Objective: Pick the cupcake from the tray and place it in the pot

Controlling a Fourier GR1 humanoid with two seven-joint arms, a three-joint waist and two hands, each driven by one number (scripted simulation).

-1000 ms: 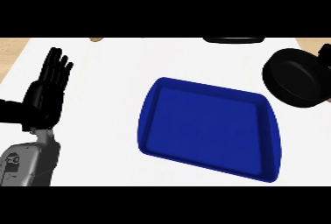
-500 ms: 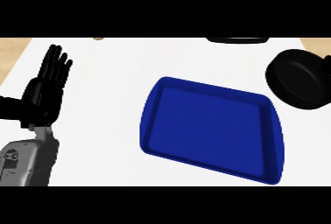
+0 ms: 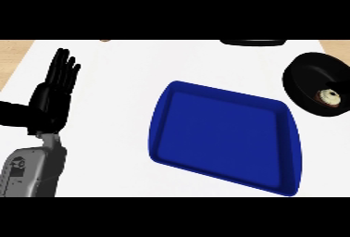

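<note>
— Starting at the left, what shows of the robot?

— The left hand (image 3: 53, 95), resting near the left edge with its fingers straight and pointing up, holding nothing. Its grey forearm (image 3: 31, 171) comes up from the lower edge and is cut off there. The right hand shows only in part, dark against the pot at the right edge, so nothing can be said of its fingers.

— And in the middle?

— A blue tray (image 3: 226, 136) lies on the white counter (image 3: 116, 120), turned at a slant, with a raised rim all round. Its lower right corner reaches the lower edge of the view. The floor of the tray is bare blue.

— Where is the cupcake, then?

— Inside the black pot (image 3: 309, 76) at the right, well apart from the left hand and just past the tray's upper right corner. The cupcake (image 3: 330, 97) sits low on the pot's right side: a small pale round shape with a darker ring and a light centre. It is too small to make out more.

— Anything cut off on that side?

— The pot's right side runs to the edge of the view. Along the top a dark flat object (image 3: 254, 42) is only partly visible, and I cannot tell what it is. A tiny brown thing (image 3: 104, 40) at the top left is likewise too little to name.
</note>
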